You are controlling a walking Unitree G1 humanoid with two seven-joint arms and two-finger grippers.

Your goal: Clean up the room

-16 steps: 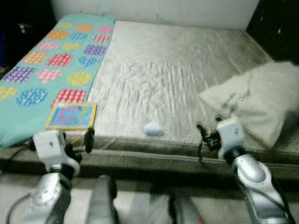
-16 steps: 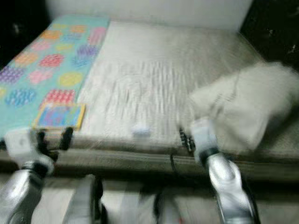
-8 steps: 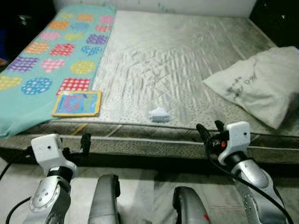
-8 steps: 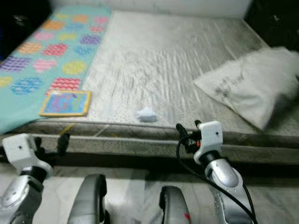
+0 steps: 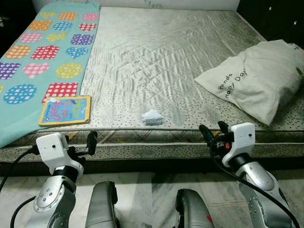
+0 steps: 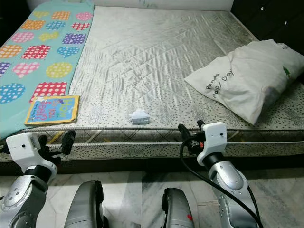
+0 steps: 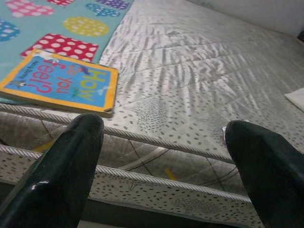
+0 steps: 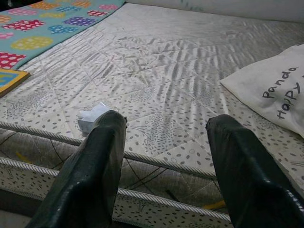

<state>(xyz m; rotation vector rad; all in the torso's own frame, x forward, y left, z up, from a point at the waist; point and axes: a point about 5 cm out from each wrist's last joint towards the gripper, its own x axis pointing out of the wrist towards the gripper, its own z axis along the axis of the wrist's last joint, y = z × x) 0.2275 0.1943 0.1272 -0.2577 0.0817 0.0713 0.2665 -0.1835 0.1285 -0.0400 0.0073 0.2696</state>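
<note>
Grey quilted mattress (image 5: 156, 57), head views: far end in view; one crumpled tissue (image 5: 152, 116) near its front edge, one picture book (image 5: 65, 110) on the teal blanket (image 5: 42, 52), one pillow (image 5: 256, 80). Left wrist view: left gripper (image 7: 164, 161) spread before the edge. Right wrist view: right gripper (image 8: 164, 156) spread; tissue partly hidden.

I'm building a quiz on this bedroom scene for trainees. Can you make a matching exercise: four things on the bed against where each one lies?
Things:
1. yellow-bordered blue picture book
2. small crumpled white tissue
3. white printed pillow
4. turquoise blanket with coloured dotted shapes

Places:
A. robot's right side of the grey mattress
B. along the mattress's left side
C. near the front edge, about the middle
D. front left, partly on the blanket

Pairs: 1-D, 2-C, 3-A, 4-B
</note>
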